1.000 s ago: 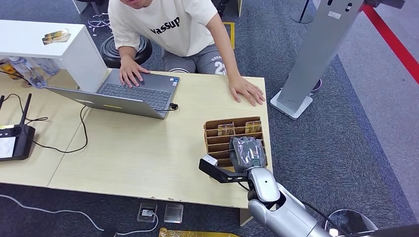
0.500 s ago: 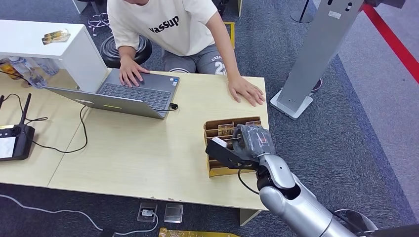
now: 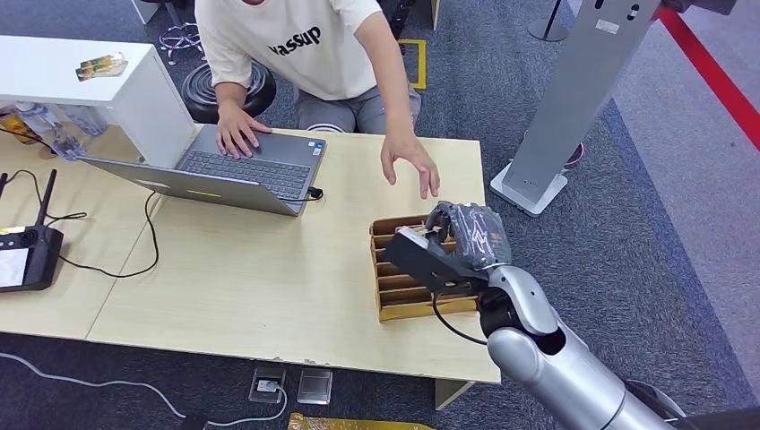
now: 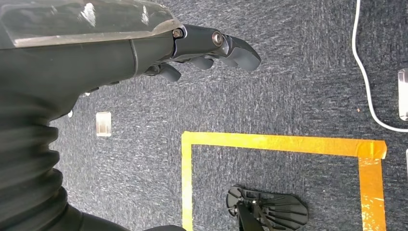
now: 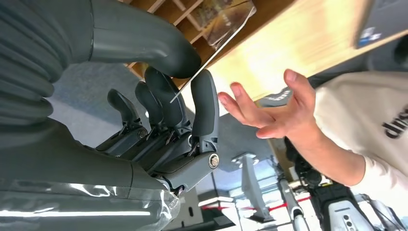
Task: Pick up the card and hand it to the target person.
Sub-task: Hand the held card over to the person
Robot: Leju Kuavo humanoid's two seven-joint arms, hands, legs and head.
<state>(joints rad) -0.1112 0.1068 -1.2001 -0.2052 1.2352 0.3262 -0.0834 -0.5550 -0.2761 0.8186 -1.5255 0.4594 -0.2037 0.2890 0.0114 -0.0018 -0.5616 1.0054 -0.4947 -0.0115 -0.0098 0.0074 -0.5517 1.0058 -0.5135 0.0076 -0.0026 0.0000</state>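
Change over the sequence. The right robot hand, earlier low over the near rows of the cardboard rack, now sits higher and farther forward, above the rack's far end, with the card pinched between thumb and fingers. The person's hand, previously flat on the surface, is now lifted off it, fingers spread, near the raised robot hand.

We take this for an office: grey carpet, a laptop on the wooden worktop, yellow floor tape.
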